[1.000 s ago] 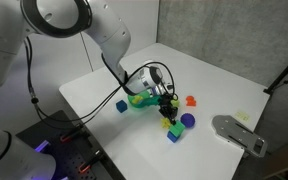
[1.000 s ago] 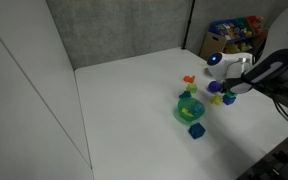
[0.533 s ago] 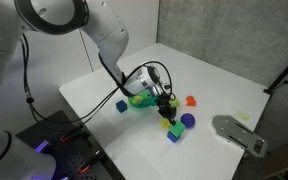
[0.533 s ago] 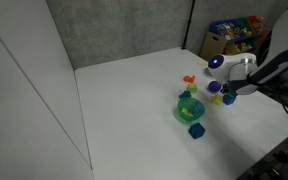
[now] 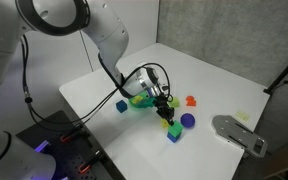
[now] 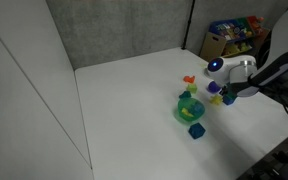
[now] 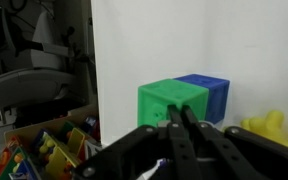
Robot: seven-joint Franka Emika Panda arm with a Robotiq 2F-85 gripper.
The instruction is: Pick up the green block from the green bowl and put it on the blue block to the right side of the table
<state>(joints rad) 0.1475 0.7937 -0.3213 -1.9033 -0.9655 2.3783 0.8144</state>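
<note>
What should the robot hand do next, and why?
Probably open the fingers, then ease the hand back, gently. In the wrist view its fingers cross in front of the green block, so I can't tell if they hold it, while the block already sits on the blue block, away from the green bowl. A bump could knock it.

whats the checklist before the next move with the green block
1. green block out of the green bowl: ok.
2. green block touching the blue block: ok, no gap between them shows in the wrist view.
3. green block stacked on the blue block: ok.
4. fingers holding the green block: cannot tell, they cross in front of it.
5. yellow piece apart from both blocks: ok.
</note>
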